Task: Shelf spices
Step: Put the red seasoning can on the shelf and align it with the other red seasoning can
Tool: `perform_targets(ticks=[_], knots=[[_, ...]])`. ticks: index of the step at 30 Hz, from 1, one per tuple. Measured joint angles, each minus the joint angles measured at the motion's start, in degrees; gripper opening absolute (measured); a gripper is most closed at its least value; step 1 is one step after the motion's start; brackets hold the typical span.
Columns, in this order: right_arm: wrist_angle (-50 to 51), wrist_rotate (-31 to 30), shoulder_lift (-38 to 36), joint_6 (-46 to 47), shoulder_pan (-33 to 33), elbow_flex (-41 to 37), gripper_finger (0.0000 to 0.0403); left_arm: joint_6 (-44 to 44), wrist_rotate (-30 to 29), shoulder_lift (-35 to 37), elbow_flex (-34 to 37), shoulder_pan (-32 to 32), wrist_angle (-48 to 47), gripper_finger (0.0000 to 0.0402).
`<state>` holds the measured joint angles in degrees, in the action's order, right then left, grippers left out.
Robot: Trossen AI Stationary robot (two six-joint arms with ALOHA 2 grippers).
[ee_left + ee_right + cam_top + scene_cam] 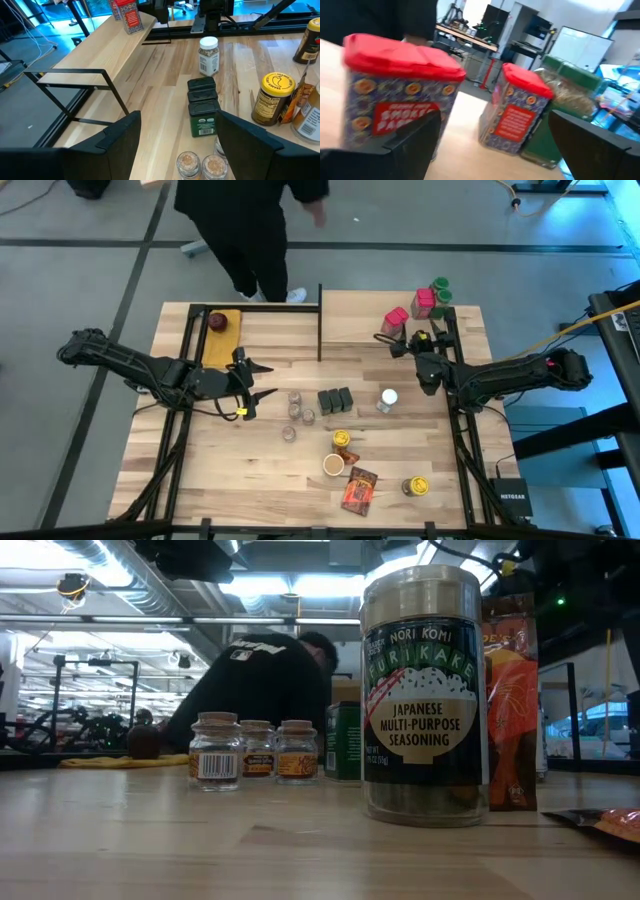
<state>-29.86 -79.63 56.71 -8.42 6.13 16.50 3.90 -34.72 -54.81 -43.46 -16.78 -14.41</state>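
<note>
I see the shelf (345, 305) at the far edge of the desk (200, 470); its long axis runs left to right, with one black frame bar reaching from it toward the desk's middle. On its right end stand two red-lidded boxes (396, 318) and, farther right, green-lidded jars (440, 288); all are upright.

The rest of the spices stand or lie on the desk itself; three dark tins (335, 400) are set in a tight row at centre, upright; a white-lidded jar (388, 399) stands just to their right; a cluster of small clear jars (297, 412) stands to their left; yellow-lidded jars (341, 440) and a flat orange packet (358, 490) lie nearer the front, the packet's long axis running roughly front to back. In the low view a tall furikake jar (424, 695) stands upright, blocking much of what is behind it.

My left hand (252, 388) is open, high over the desk left of the clear jars, aimed toward the tins; it grips nothing. My right hand (397, 342) is also open and empty, just in front of the red-lidded boxes on the shelf, aimed at them.

A dark red round object (218, 321) rests on a yellow pad (222, 338) at far left; a person (255, 230) in dark clothing stands beyond the desk.
</note>
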Motion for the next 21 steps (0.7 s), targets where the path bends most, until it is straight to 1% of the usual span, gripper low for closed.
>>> perform_targets(ticks=[2, 4, 6, 9, 13, 15, 17, 18, 21], knots=[[-0.03, -0.78, -0.05, -1.49, -0.41, 1.03, 0.0374, 0.0, 0.0, 0.0, 0.0, 0.0, 0.0, 0.0249], [-0.05, -0.88, -0.7, -2.68, -2.31, 2.47, 0.0374, 0.0, 0.0, 0.0, 0.0, 0.0, 0.0, 0.0249], [-0.2, -0.92, -0.75, -3.96, -4.9, 4.51, 0.0374, 0.01, 0.0, 0.0, 0.0, 0.0, 0.02, 0.0249], [-0.14, -2.52, -0.74, -4.71, -9.86, 7.02, 0.0374, 0.22, 0.0, 0.0, 0.0, 0.0, 0.0, 0.0249], [-0.02, -1.11, -0.3, -3.98, -15.26, 8.25, 0.0374, 0.46, 0.0, 0.02, 0.0, 0.0, 0.02, 0.0249], [0.52, -3.19, 0.08, -3.01, -17.06, 8.25, 0.0374, 0.69, 0.0, 0.02, 0.0, -0.04, 0.02, 0.0249], [3.21, -4.3, 0.47, -0.06, -17.92, 8.25, 0.0374, 0.8, 0.0, 0.02, 0.0, -0.04, 0.01, 0.0249], [5.11, -3.37, 0.76, 2.06, -17.86, 8.25, 0.0374, 0.72, 0.0, 0.02, 0.0, -0.04, 0.02, 0.0249], [10.71, 2.91, 1.94, 9.34, -16.08, 8.23, 0.0374, 0.51, 0.0, 0.02, 0.0, 0.01, 0.04, 0.0249]])
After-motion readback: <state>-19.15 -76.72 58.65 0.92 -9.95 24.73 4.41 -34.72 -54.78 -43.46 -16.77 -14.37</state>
